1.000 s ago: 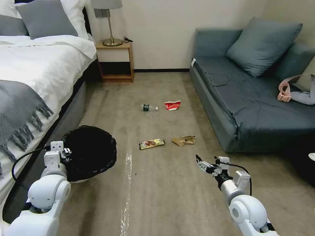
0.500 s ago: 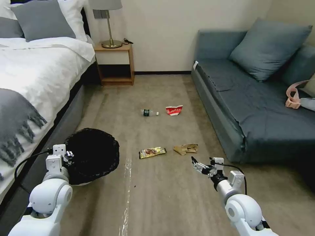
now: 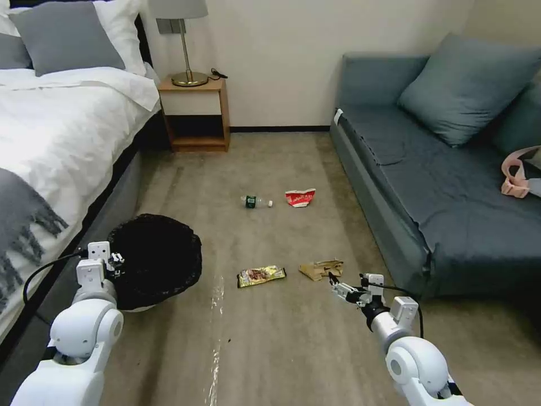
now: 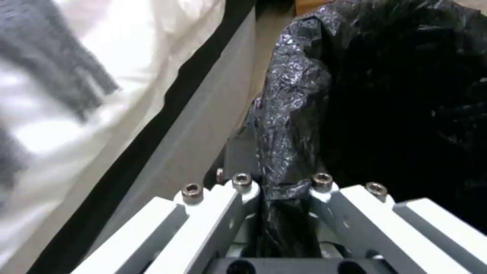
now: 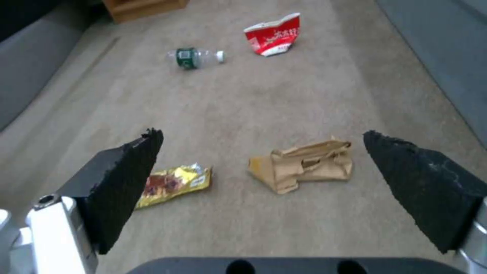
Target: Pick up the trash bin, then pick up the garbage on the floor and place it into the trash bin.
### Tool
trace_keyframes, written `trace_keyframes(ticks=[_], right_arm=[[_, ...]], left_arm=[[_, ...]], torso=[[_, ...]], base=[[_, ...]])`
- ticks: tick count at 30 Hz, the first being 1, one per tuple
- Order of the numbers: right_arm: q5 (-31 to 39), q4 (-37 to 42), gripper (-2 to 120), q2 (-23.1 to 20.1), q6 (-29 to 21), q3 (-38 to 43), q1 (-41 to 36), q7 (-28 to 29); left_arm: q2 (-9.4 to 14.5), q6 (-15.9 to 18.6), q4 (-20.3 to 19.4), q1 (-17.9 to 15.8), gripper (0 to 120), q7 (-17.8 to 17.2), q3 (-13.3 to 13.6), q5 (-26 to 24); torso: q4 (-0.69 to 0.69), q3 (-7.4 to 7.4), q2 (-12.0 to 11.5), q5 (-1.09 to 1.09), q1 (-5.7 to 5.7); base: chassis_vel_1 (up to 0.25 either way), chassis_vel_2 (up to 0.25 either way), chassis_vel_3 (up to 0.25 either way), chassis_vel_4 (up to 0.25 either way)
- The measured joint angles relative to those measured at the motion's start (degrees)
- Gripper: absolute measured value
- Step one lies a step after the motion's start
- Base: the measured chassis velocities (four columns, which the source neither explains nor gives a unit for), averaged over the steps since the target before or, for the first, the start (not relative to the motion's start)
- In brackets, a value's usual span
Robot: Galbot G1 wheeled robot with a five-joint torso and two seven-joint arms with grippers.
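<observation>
The trash bin (image 3: 155, 259), white with a black bag over its rim, is at the lower left beside the bed. My left gripper (image 3: 115, 260) is shut on the bag-covered rim (image 4: 284, 190). On the carpet lie the garbage items: a clear bottle (image 3: 256, 201) with a green label, a red-white carton (image 3: 300, 197), a gold-brown wrapper (image 3: 261, 276) and crumpled tan paper (image 3: 321, 269). My right gripper (image 3: 333, 282) hangs open just short of the tan paper (image 5: 304, 165), which shows between its black fingers (image 5: 127, 182). The wrapper (image 5: 172, 184) lies beside one finger.
A bed (image 3: 56, 129) runs along the left, with a wooden nightstand (image 3: 194, 113) and lamp by the far wall. A blue-grey sofa (image 3: 439, 180) lines the right, with a pink item (image 3: 515, 180) on it. A shiny streak (image 3: 217, 327) marks the carpet between the arms.
The camera has moved forward, so the litter sits lower in view. My right gripper has come nearer to the tan paper. The left gripper still holds the bin's rim.
</observation>
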Motion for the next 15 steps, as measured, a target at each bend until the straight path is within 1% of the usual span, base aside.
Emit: trace_keyframes(ticks=[8, 15], right_arm=[[-0.47, -0.59, 100, 0.46, 0.06, -0.37, 0.19, -0.19], [-1.42, -1.12, 100, 0.85, 0.05, -0.86, -0.01, -0.56]], left_arm=[[0.00, -0.07, -0.06, 0.24, 4, 0.02, 0.04, -0.10], [0.00, -0.85, 0.33, 1.13, 4, 0.16, -0.45, -0.12]], torso=[[0.00, 0.00, 0.00, 0.01, 0.00], [0.00, 0.00, 0.00, 0.00, 0.00]], base=[[-0.126, 0.119, 0.125, -0.122], [-0.131, 0.133, 0.130, -0.137]])
